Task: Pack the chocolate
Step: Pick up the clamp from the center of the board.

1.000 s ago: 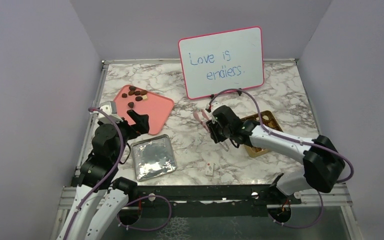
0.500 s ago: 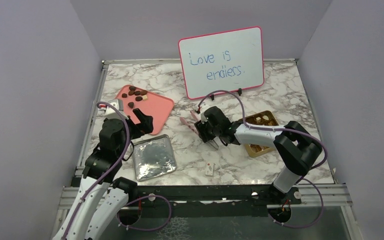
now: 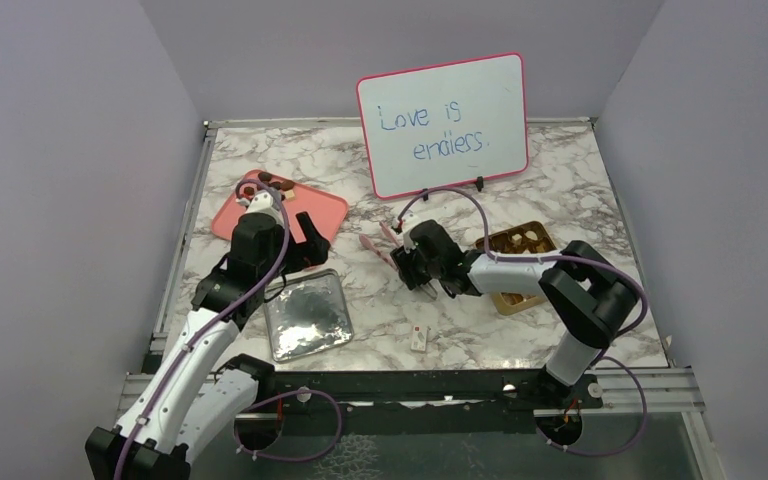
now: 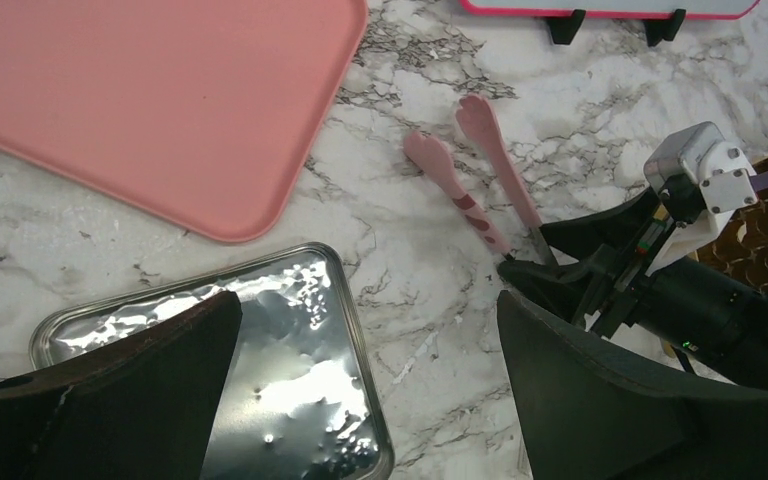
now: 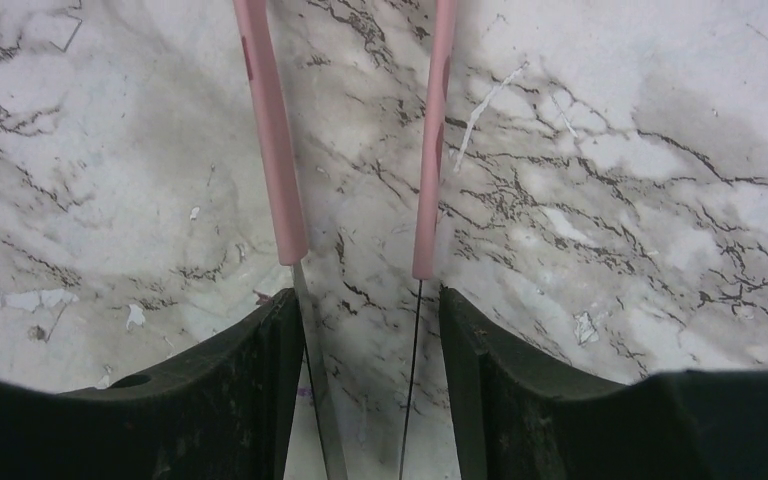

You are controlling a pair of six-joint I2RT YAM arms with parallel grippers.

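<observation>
Choc. (image 3: 282,186) is seen mostly at the far-L corner of the pink tray (image 4: 160,100), a few pcs in the gold box (image 3: 545,245) near the R edge of the counter (image 3: 380,320). Pink tongs (image 5: 270,150) are about to be pinched in the R jaws, prob. because pcs are too small for bare jaws; L jaws are held spread wide, empty, by the tray. "Love is endless." is read on the whiteboard (image 3: 443,125).

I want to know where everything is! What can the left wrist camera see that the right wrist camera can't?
Only the left wrist view shows the pink tray, the shiny silver tin, a corner of the gold box and the whiteboard's feet. Only the right wrist view shows, close up, the pink tongs' thin metal strips passing between the right jaws. Both show the pink tongs and the marble table.
</observation>
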